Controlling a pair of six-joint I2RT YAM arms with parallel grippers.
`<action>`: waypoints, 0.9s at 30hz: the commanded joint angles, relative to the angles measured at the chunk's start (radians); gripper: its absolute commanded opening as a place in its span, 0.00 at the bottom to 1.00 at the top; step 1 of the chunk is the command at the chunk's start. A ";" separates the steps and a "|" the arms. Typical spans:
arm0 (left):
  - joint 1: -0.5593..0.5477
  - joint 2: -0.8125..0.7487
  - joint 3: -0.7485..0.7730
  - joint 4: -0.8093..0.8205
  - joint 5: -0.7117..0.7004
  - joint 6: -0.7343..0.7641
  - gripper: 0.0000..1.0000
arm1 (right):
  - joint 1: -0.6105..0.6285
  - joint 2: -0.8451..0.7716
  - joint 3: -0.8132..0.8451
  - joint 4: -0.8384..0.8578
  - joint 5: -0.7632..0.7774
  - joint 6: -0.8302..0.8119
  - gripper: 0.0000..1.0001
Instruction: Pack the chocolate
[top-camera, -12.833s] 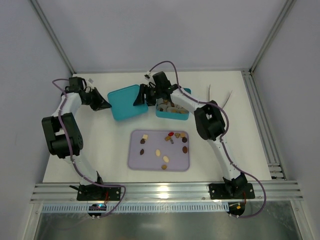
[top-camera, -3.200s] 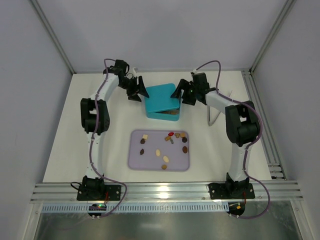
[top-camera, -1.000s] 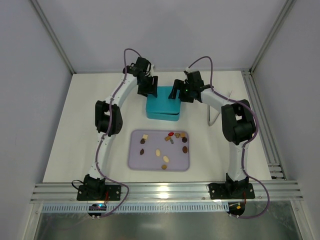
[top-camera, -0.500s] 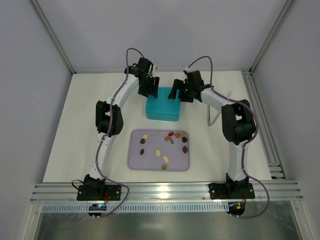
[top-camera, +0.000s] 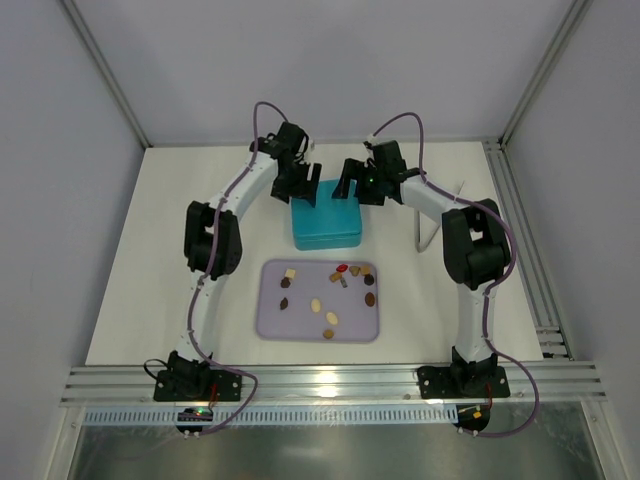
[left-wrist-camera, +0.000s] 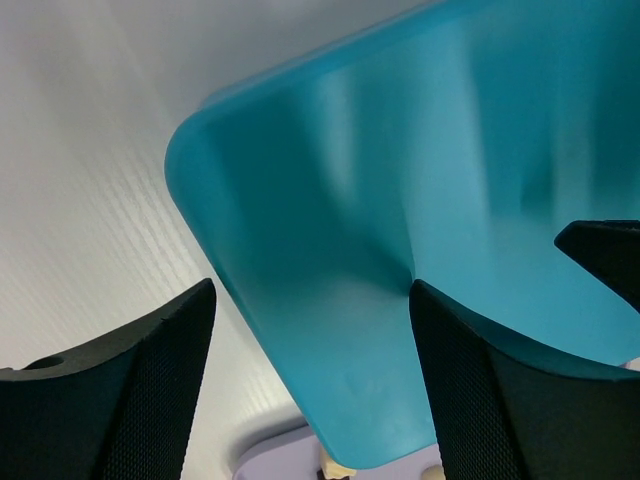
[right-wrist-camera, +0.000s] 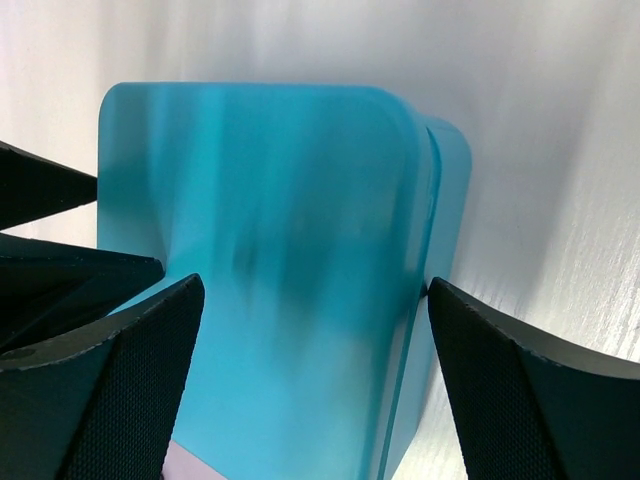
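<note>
— Where is the chocolate?

— Loose on the flat lavender plastic tray: small dark brown, tan and cream pieces and a red one, scattered mostly towards its far right corner. The tray lies on the white table, just on the near side of the teal rectangular plastic box.

— And the box?

— Its lid is on, so whatever is inside is hidden.

— The left gripper?

— Over the box's far left corner, fingers spread wide, nothing between them but the lid below.

— The right gripper?

— Over the far right corner, facing the left one, fingers wide apart too, holding nothing.
</note>
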 joint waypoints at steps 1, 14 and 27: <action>-0.010 -0.024 -0.041 -0.014 0.012 -0.006 0.77 | 0.013 -0.019 0.035 0.014 -0.031 -0.004 0.93; 0.050 -0.117 -0.163 0.072 0.189 -0.069 0.84 | -0.024 -0.071 -0.028 0.005 -0.084 0.004 0.97; 0.054 -0.202 -0.297 0.167 0.287 -0.123 0.85 | -0.024 -0.129 -0.140 0.039 -0.112 0.026 0.99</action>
